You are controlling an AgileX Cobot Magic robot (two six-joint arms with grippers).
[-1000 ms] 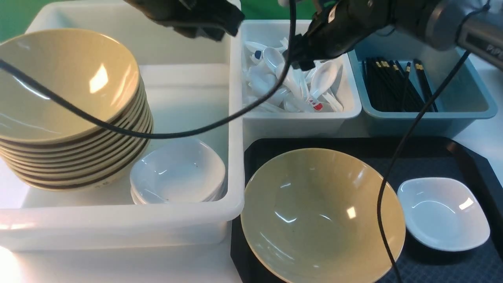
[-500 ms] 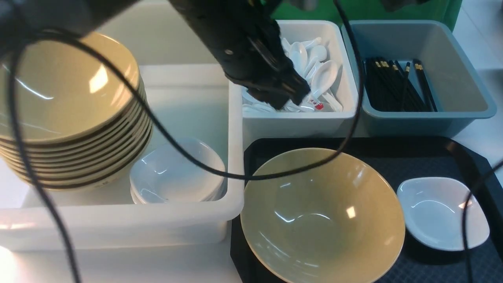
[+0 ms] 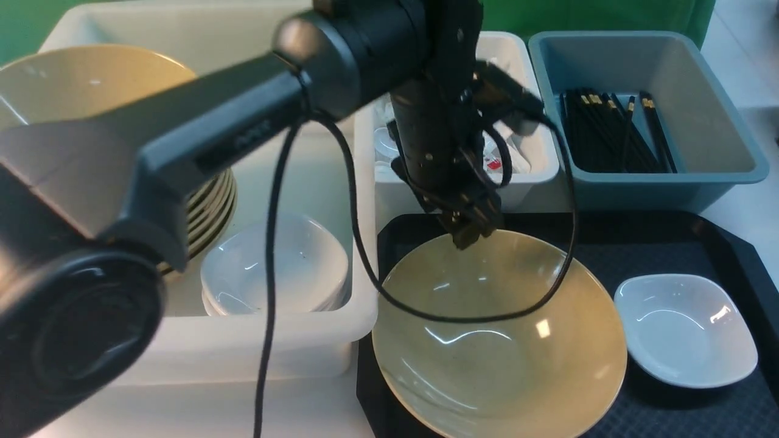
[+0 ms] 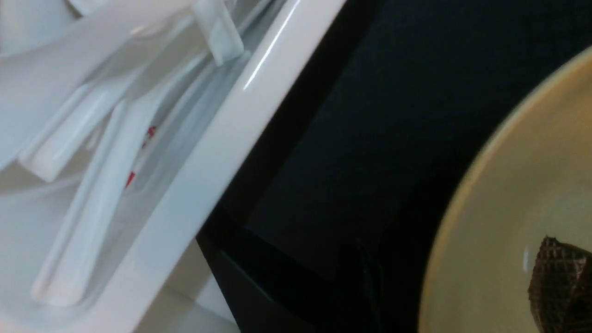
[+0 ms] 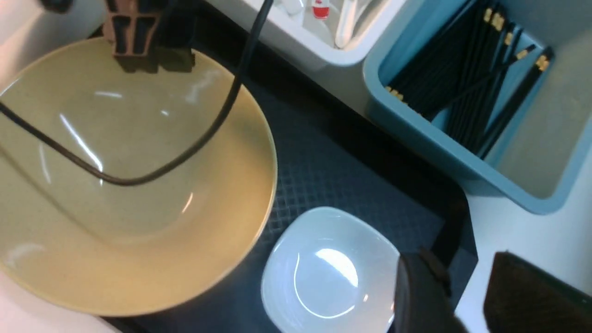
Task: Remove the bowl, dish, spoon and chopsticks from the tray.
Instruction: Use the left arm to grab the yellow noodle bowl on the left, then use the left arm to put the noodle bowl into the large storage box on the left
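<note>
Left gripper point(image 3: 471, 230) open, tips over tan bowl point(image 3: 499, 340) rim. Seeing right gripper point(image 5: 462, 277) parted, empty, white dish point(image 5: 328, 268) well below fingers.

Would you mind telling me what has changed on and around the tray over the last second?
The left gripper swung from above the big white tub, across the spoon tub, down to the far rim of the bowl. The right gripper withdrew from over the spoon tub and now hovers high up, out of the front view. Nothing is visibly grasped. Bowl, dish and tray stayed put.
</note>
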